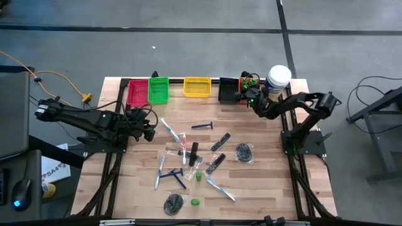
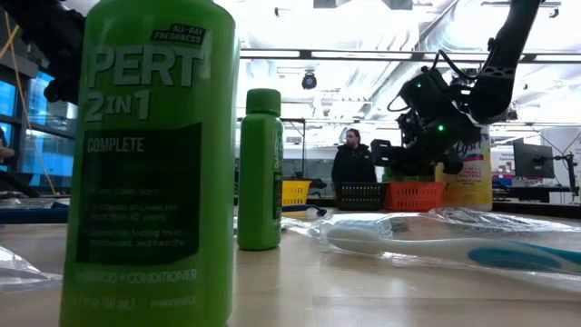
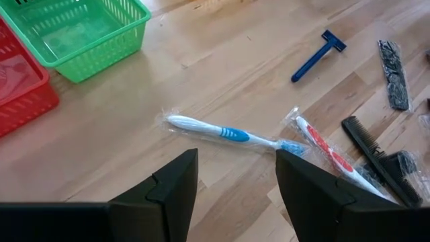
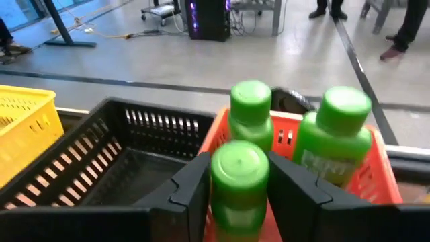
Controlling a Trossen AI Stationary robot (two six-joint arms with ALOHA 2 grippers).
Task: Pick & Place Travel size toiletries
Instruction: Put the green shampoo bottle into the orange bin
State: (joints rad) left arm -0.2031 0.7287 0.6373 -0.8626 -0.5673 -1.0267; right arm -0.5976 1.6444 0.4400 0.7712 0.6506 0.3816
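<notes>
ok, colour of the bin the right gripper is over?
Orange-red bin, beside the black one; clearest in the right wrist view, right gripper above it.

A robotics lab: wooden workbench (image 1: pixel 264 188), concrete floor (image 1: pixel 188 50), cables, ceiling lights.

Grey concrete floor (image 1: pixel 188 50) with dark seam lines; bright ceiling lights (image 2: pixel 363 27); person (image 2: pixel 352 163) standing behind table.

Even overhead light, faint shadows; the low view's nearest green bottle (image 2: pixel 150 163) blurs
</notes>
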